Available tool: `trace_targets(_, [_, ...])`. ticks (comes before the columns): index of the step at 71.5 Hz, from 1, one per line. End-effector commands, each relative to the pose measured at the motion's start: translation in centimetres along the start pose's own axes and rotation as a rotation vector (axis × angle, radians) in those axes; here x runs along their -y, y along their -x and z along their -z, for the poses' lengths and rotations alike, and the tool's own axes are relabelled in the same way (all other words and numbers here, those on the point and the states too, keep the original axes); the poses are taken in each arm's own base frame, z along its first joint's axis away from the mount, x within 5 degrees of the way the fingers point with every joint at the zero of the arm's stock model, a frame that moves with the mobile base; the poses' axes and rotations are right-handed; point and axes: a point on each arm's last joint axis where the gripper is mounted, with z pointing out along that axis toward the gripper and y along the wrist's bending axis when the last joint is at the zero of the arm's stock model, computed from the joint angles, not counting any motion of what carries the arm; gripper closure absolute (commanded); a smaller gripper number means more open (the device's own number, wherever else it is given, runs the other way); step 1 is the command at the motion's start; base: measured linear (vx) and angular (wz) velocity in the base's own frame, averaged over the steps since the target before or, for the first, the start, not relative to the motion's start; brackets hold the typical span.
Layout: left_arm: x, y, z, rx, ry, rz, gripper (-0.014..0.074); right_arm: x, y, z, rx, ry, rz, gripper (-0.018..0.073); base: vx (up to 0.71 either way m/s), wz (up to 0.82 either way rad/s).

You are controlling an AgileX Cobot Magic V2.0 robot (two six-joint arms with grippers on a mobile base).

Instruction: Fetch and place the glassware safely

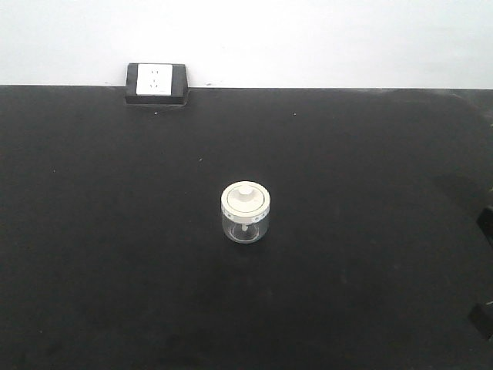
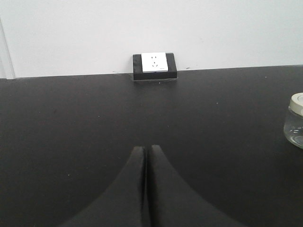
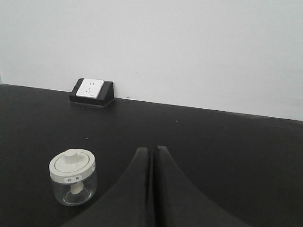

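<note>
A small glass jar (image 1: 245, 213) with a cream-white knobbed lid stands upright near the middle of a black counter (image 1: 92, 231), well clear of both arms. The left pincer (image 2: 146, 152) hangs low over the counter with its dark fingers pressed together, gripping nothing; the jar is cut off at the right edge of its wrist view, only half showing. The right pincer (image 3: 151, 152) is likewise closed and empty, with the jar to its left, apart from it. A label on the lid's rim carries dark marks too small to read. At the counter's far edge, against a white wall (image 1: 308, 38), sits a white socket (image 1: 156, 81) in a black housing. In the front view only dark slivers at the right edge show.
</note>
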Motion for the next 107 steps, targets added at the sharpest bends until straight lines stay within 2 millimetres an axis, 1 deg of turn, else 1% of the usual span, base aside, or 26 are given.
trace_targets(1, [0.0,-0.2,-0.1,0.059,0.004,0.018,0.0603,-0.2,1.2,0.0,0.064,0.028,0.018,0.0567,0.00,0.00])
trace_targets(29, [0.0,-0.2,-0.1,0.059,0.004,0.018,0.0603,-0.2,1.2,0.0,0.064,0.028,0.020,0.0567,0.00,0.00])
trace_targets(36, [0.0,-0.2,-0.1,0.059,0.004,0.018,0.0603,-0.2,1.2,-0.1,0.063,0.031,-0.031,0.0567,0.00,0.00])
trace_targets(57, [0.0,-0.2,-0.1,0.058,0.004,0.018,0.0603,-0.2,0.9,-0.7,0.032,0.024,0.027,0.0567,0.00,0.00])
trace_targets(63, [0.0,-0.2,-0.1,0.058,0.004,0.018,0.0603,0.2,0.9,-0.7,0.031,-0.010,0.002,0.0567,0.00,0.00])
trace_targets(75, [0.0,-0.2,-0.1,0.058,0.004,0.018,0.0603,1.6,0.9,-0.6,0.032,-0.135,-0.038,0.0567,0.00,0.00])
trace_targets(82, [0.0,-0.2,-0.1,0.058,0.004,0.018,0.0603,1.9,0.7,-0.3,0.039,-0.174,-0.049,0.0567,0.00,0.00])
trace_targets(91, [0.0,-0.2,-0.1,0.058,0.004,0.018,0.0603,2.0,-0.6,0.3,0.067,-0.199,-0.072,0.0567,0.00,0.00])
trace_targets(107, [0.0,-0.2,-0.1,0.058,0.004,0.018,0.0603,1.7,-4.1,1.8,0.111,-0.211,-0.078,0.0567,0.00,0.00])
